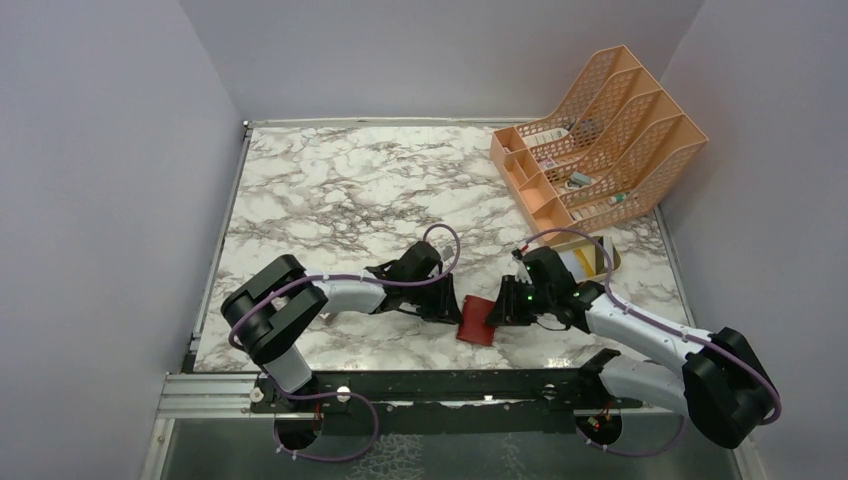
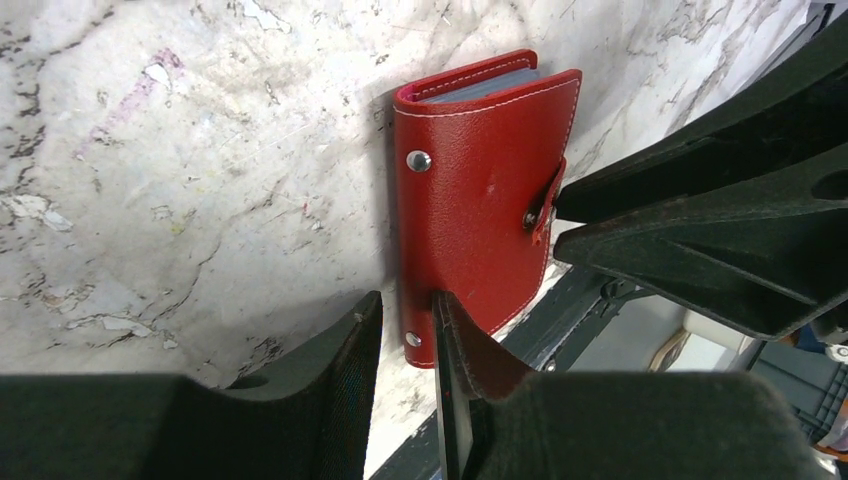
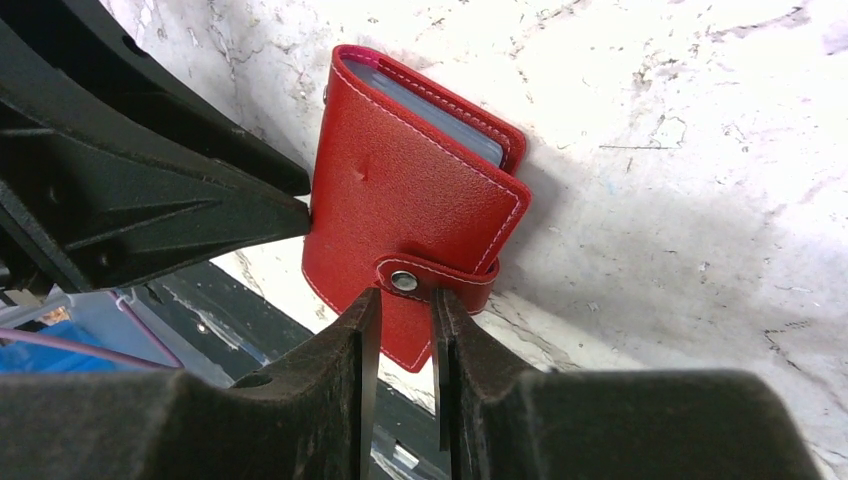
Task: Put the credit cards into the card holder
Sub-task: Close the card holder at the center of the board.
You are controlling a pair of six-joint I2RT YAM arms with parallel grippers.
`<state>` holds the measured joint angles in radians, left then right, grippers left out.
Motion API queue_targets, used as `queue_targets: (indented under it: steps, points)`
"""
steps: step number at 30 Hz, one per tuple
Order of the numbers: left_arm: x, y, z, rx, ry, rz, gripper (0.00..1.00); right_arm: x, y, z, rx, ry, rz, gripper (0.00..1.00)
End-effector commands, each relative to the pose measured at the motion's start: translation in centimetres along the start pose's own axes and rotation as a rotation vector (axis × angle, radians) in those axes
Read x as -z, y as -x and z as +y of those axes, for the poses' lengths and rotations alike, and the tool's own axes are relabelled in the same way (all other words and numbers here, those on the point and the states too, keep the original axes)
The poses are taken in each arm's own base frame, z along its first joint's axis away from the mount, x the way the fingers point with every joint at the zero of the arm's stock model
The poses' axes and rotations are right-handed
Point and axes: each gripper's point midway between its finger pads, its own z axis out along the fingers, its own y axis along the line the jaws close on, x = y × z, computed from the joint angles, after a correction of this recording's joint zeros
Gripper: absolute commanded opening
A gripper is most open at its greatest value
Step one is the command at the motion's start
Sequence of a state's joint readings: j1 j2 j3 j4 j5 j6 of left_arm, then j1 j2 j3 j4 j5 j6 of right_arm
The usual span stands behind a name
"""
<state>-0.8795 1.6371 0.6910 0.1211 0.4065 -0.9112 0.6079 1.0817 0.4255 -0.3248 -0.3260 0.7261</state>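
Observation:
The card holder is a dark red wallet lying folded shut near the table's front edge, its snap tab fastened. Grey-blue sheet edges show at its open end; I cannot tell whether these are the credit cards. No loose credit card is in view. My left gripper is open by a narrow gap at the card holder's riveted corner, its left finger clear of the leather. My right gripper faces it from the other side, jaws a little apart, tips at the tab of the card holder.
An orange mesh file rack stands at the back right. A beige oval tray sits just behind my right arm. The black rail runs along the table's front edge right beside the wallet. Grey walls close in left, back and right.

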Motion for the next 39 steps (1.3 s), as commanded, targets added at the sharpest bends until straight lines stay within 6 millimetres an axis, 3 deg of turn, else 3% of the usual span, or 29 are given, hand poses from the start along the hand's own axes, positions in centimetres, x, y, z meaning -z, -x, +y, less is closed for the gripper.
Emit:
queue_targets:
  steps: [1, 15, 22, 39]
  points:
    - [-0.3, -0.1, -0.8, -0.004, -0.045, 0.009, 0.28, -0.3, 0.7, 0.5, 0.024, 0.017, -0.018, 0.25]
    - [-1.1, -0.1, -1.0, 0.0, -0.06, 0.03, 0.27, -0.4, 1.1, 1.3, 0.042, 0.045, -0.018, 0.21]
    - [-1.1, -0.3, -1.2, -0.002, -0.075, 0.033, 0.26, -0.8, 0.6, 0.5, 0.024, 0.023, -0.006, 0.14]
    - [-1.9, -1.0, -0.7, -0.007, -0.088, 0.065, 0.25, -1.6, -0.5, -2.6, -0.018, -0.166, 0.105, 0.12]
